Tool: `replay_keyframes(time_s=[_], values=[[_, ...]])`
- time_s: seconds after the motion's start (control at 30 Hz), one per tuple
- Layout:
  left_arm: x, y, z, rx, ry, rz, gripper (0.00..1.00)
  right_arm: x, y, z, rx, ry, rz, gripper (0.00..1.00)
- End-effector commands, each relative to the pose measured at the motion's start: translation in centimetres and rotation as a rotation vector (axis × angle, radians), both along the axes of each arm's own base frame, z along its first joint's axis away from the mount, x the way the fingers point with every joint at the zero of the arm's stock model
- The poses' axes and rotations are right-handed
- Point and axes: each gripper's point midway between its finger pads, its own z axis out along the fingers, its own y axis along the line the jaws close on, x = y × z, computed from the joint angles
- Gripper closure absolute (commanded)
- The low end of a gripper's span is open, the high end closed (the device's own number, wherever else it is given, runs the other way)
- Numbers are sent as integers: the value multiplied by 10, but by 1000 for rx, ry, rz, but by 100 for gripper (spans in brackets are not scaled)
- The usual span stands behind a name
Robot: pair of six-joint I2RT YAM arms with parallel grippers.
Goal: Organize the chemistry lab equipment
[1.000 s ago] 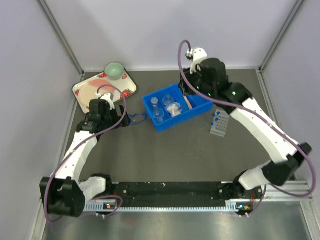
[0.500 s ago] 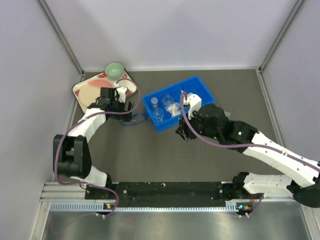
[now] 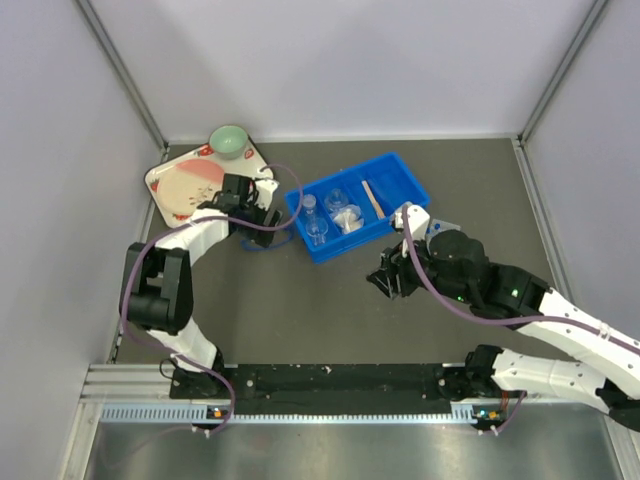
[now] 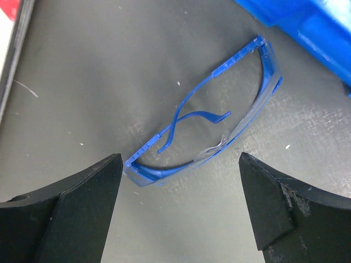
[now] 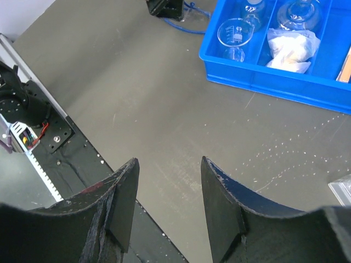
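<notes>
Blue safety glasses (image 4: 164, 174) lie folded on the dark mat just left of the blue bin (image 3: 395, 180); in the top view they (image 3: 280, 240) show under my left gripper. My left gripper (image 4: 181, 159) is open and empty, hovering over the glasses with one finger on each side of their near end. In the top view the left gripper (image 3: 262, 215) sits beside the bin's left corner. My right gripper (image 5: 169, 161) is open and empty above bare mat in front of the bin (image 5: 263, 76); in the top view it (image 3: 385, 280) is right of centre.
The bin holds flasks, a beaker (image 5: 233, 35), a white wad (image 5: 290, 49) and a wooden stick (image 3: 372, 195). A tray (image 3: 160, 180) with a plate and a green bowl (image 3: 229, 141) stands at the back left. The arms' base rail (image 3: 330, 380) runs along the near edge.
My right arm has swung from over the bin's back to the mat in front of it. My left gripper has moved back and right, over the glasses.
</notes>
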Motion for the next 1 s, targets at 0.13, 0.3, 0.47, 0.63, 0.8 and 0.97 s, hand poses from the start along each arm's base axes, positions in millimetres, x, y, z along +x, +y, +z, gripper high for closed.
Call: replay_keyframes(time_s=[0.13, 0.3, 0.47, 0.63, 0.8, 0.97], values=[[8, -5, -7, 52, -4, -46, 9, -6, -13, 6, 40, -24, -19, 51], [0, -7, -10, 48, 24, -29, 12, -6, -12, 5, 36, -22, -19, 51], [-17, -9, -9, 13, 71, 29, 17, -8, -10, 5, 47, -9, -13, 52], [-35, -11, -16, -27, 130, 80, 24, -13, -14, 6, 70, -3, -8, 53], [-48, -18, -16, -71, 152, 145, 34, -17, -18, 7, 96, 8, -17, 56], [-60, -25, -23, -86, 179, 169, 41, -19, -19, 4, 106, 30, -19, 59]])
